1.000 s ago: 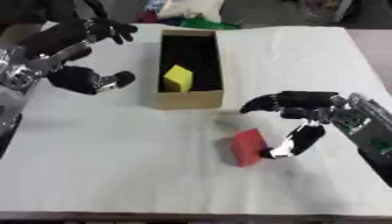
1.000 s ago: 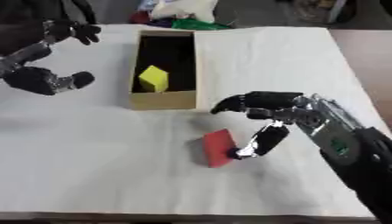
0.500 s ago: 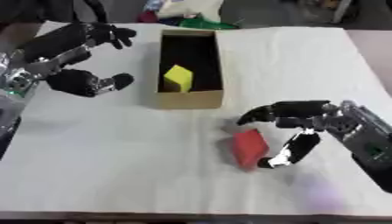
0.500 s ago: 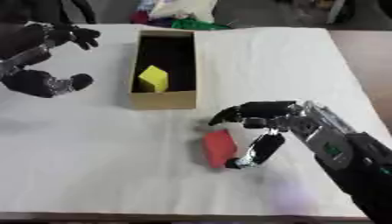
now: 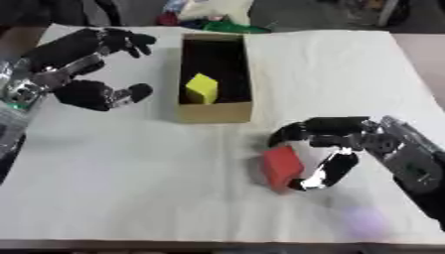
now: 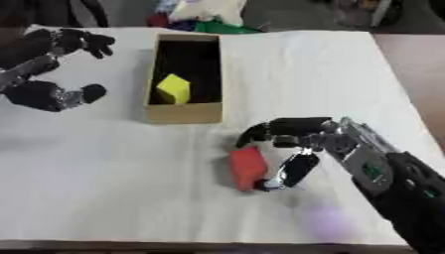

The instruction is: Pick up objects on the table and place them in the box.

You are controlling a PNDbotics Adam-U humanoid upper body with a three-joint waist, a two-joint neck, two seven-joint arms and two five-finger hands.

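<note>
White cloth covers the surface (image 5: 130, 188), which fills nearly the whole view; beyond its far edge lies a heap of coloured things (image 5: 208, 15), green, white and red, too blurred to make out. No writing or label can be read anywhere. On the near right part of the surface sits a red block (image 5: 281, 167), a plain solid-coloured piece with flat faces, standing slightly tilted. The right hand (image 5: 343, 144) comes in from the right edge and is arched over and around this block: dark fingers (image 6: 287, 126) curve above its far top corner while the thumb (image 5: 323, 173) reaches down along its right side to the near corner. Whether the fingers actually touch the block cannot be told, so the grasp is closing about it rather than clearly made. Farther back, near the middle, stands a long cardboard box (image 5: 214, 111), open at the top, its long side running away from the robot, its inside dark. A yellow block (image 5: 201, 88) lies in it, toward the near end and against the left wall. The left hand (image 5: 91, 94) hovers above the surface left of the box, fingers spread and relaxed, holding nothing, well apart from the red block.
</note>
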